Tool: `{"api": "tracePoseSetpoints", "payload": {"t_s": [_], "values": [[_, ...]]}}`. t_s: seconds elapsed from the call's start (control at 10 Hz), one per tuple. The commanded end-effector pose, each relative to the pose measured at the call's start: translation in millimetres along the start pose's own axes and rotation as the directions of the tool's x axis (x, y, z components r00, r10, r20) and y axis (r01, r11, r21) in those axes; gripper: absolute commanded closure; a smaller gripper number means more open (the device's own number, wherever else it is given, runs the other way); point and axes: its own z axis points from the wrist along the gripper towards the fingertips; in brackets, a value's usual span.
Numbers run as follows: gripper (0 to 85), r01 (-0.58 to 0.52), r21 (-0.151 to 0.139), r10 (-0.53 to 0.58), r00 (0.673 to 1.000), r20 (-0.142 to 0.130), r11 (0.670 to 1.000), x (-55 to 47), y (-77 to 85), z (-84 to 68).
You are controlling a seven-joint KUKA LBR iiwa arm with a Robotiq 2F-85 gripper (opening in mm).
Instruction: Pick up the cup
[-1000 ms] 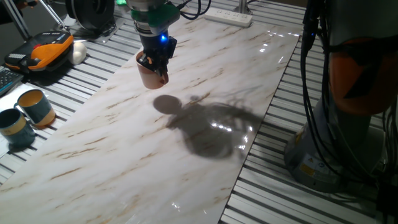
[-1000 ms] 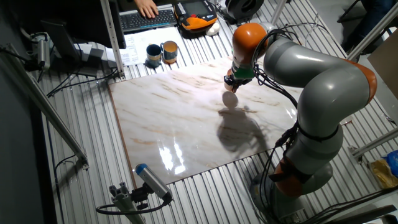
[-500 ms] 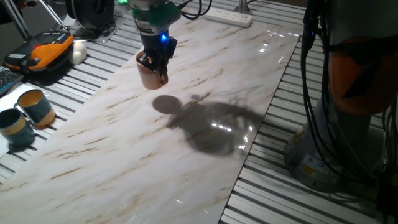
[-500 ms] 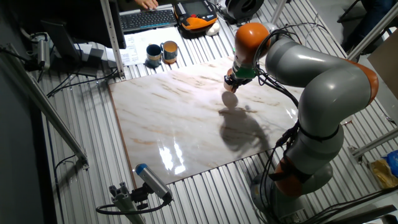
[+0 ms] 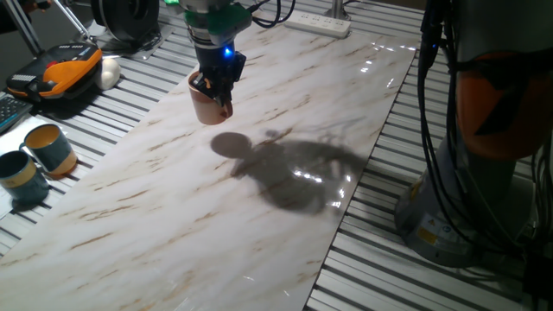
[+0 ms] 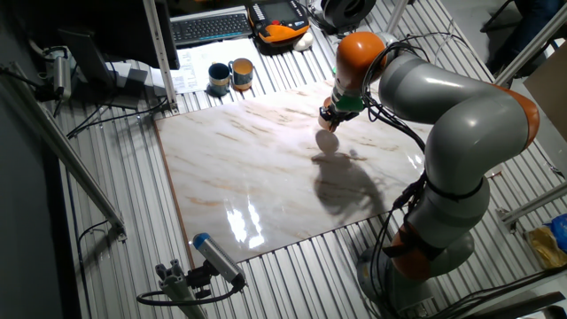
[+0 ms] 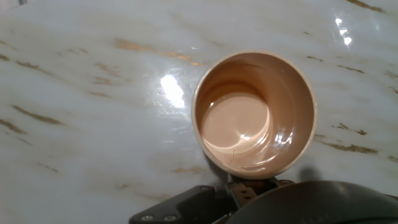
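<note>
The cup (image 5: pixel 207 105) is a small salmon-orange mug with a lighter inside. It hangs above the marble tabletop (image 5: pixel 259 216), and its shadow falls on the marble to its lower right. My gripper (image 5: pixel 216 85) is shut on the cup's handle and holds it from above. The other fixed view shows the cup (image 6: pixel 327 140) as a pale blob under the gripper (image 6: pixel 330 121). In the hand view the cup (image 7: pixel 254 115) is seen from above, open and empty, with the gripper (image 7: pixel 249 185) clamped on its handle at the near side. The handle is hidden.
Two teal-blue mugs (image 5: pixel 34 160) stand off the marble at the left edge. An orange and black device (image 5: pixel 60 73) lies at the far left on the slatted table. A power strip (image 5: pixel 318 24) lies at the back. The arm's base and cables (image 5: pixel 475 130) stand at the right.
The arm's upper joint has shifted very slightly right in the other fixed view. The cup stays held in about the same place.
</note>
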Motion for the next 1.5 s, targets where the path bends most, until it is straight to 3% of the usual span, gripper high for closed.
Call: {"api": "tracePoseSetpoints", "payload": {"t_s": [0.0,0.1,1.4], "values": [[85.0,0.001,-0.003,-0.001,1.0,-0.001,1.0,-0.6,-0.1,-0.2],[68.0,0.001,-0.003,-0.001,1.0,-0.001,1.0,-0.9,0.1,0.2],[68.0,-0.01,0.009,0.01,1.0,-0.001,1.0,-2.1,1.4,1.9]]}}
